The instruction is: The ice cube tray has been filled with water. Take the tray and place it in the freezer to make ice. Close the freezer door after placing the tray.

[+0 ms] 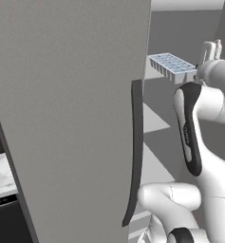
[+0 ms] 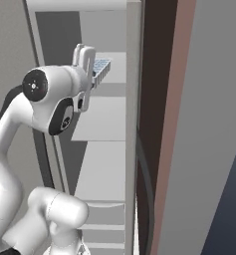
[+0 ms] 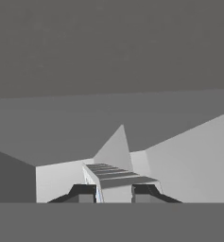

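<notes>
Open freezer door point(image 1: 71, 118) walls off three o'clock; the freezer point(image 2: 102, 144) stands open at twelve, pale shelves point(image 2: 97, 172) with free gaps between.

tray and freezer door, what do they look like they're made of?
Ice cube tray: looks like moulded plastic, pale grey walls, matte, thin cell dividers; cells flat light blue. Freezer door: flat matte grey, probably painted metal or plastic; no sheen to tell. Its handle: dark, smooth, curved, likely plastic or coated metal.

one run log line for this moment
phase: carrying into freezer | gripper: shut on ice cube tray | tray: level, above shelf | freezer door: open
</notes>
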